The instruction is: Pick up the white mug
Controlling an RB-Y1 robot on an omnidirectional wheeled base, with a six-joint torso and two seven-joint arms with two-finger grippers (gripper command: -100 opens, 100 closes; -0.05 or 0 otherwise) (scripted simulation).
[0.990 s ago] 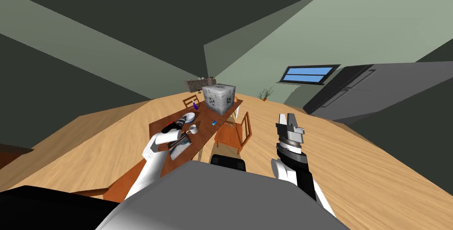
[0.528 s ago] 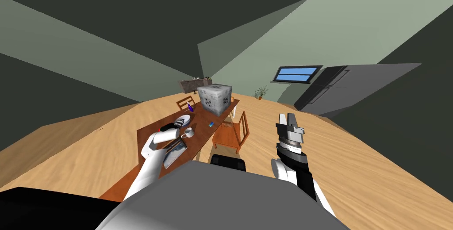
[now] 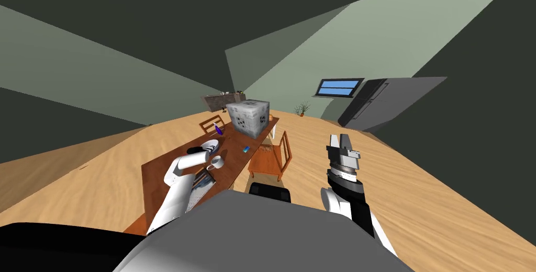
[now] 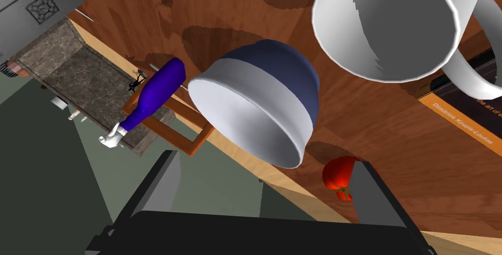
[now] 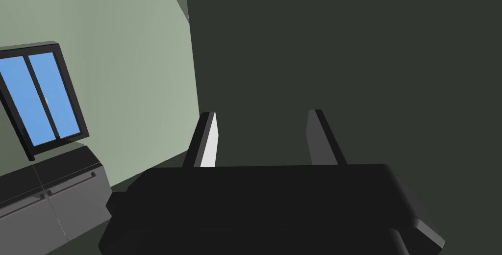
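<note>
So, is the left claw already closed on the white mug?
No, the left claw stands open with nothing gripped, and the white mug sits ahead of it, untouched.

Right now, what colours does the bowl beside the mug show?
The bowl is dark blue with a white rim band; left wrist view.

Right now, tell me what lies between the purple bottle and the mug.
A blue-and-white bowl lies between the bottle and the mug. The left wrist view shows this most plainly.
</note>
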